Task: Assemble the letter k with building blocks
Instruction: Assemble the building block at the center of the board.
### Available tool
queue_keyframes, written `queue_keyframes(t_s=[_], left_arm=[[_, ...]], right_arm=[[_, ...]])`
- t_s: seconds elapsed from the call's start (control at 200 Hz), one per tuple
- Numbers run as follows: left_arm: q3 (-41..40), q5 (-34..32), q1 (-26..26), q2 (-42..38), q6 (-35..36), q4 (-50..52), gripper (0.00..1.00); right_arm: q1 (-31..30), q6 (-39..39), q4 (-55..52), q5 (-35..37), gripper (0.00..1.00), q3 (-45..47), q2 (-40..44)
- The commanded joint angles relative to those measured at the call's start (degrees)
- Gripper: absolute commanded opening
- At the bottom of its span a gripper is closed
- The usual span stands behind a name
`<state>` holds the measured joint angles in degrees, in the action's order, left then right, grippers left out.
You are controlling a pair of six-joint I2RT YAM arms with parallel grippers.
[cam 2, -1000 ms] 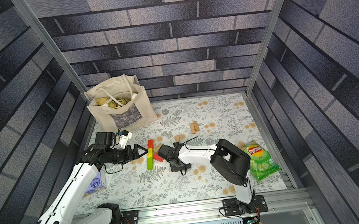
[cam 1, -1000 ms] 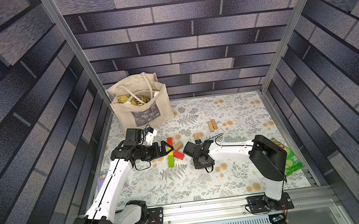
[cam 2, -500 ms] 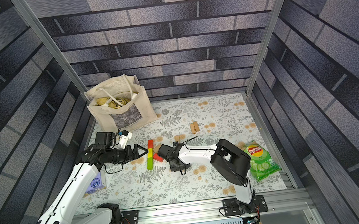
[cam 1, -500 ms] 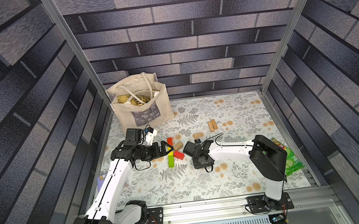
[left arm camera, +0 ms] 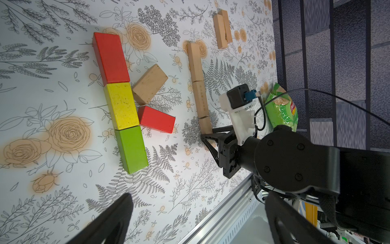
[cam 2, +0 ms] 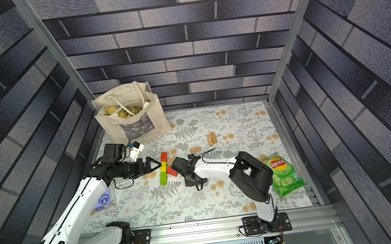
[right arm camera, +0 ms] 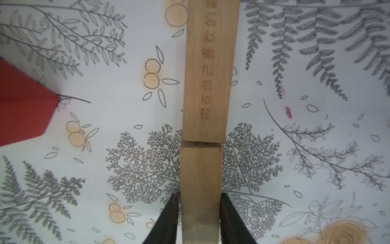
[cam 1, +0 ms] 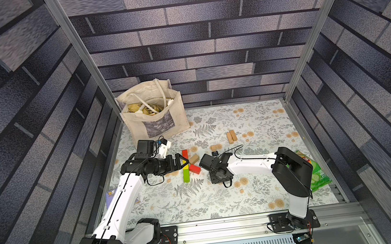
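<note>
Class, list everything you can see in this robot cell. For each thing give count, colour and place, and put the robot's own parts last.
red blocks: 2, red, one at the stem's far end, one slanted beside the stem.
yellow block: 1, yellow, mid stem.
green block: 1, green, stem's near end.
plain blocks: 6, light wood, one slanted at the stem, three in a row end to end, two side by side farther back.
bag: 1, cream, back left corner.
crisp packet: 1, green, right edge.
pack: 1, lilac, left edge.
mat: 1, white floral, covers the table.
left claw: 1, black, open, beside the stem.
right claw: 1, black, shut on the row's end block.
</note>
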<state>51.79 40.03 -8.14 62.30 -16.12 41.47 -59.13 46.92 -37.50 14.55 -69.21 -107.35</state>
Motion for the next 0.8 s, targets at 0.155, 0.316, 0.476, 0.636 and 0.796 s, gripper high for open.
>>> queue_keyframes(t_s=[0.155, 0.316, 0.476, 0.636, 0.796], left_arm=[[-0.1, -0.5, 0.3, -1.2, 0.7, 1.1, 1.0], [-0.2, -0.5, 0.3, -1.2, 0.7, 1.2, 1.0], [-0.2, -0.4, 0.2, -1.2, 0.7, 1.1, 1.0], [-0.2, -0.3, 0.2, -1.2, 0.7, 1.1, 1.0], [-0.2, -0.3, 0.3, -1.1, 0.7, 1.1, 1.0]], right_arm=[[-0.4, 0.3, -1.7, 2.2, 0.33, -1.3, 1.3], [-0.4, 0.3, -1.5, 2.2, 0.32, -1.4, 1.3], [-0.4, 0.0, -1.8, 2.3, 0.32, -2.1, 0.8], [-0.4, -0.2, -2.2, 2.6, 0.31, -2.6, 0.6], [-0.3, 0.3, -2.5, 3.0, 0.31, -2.5, 0.8]])
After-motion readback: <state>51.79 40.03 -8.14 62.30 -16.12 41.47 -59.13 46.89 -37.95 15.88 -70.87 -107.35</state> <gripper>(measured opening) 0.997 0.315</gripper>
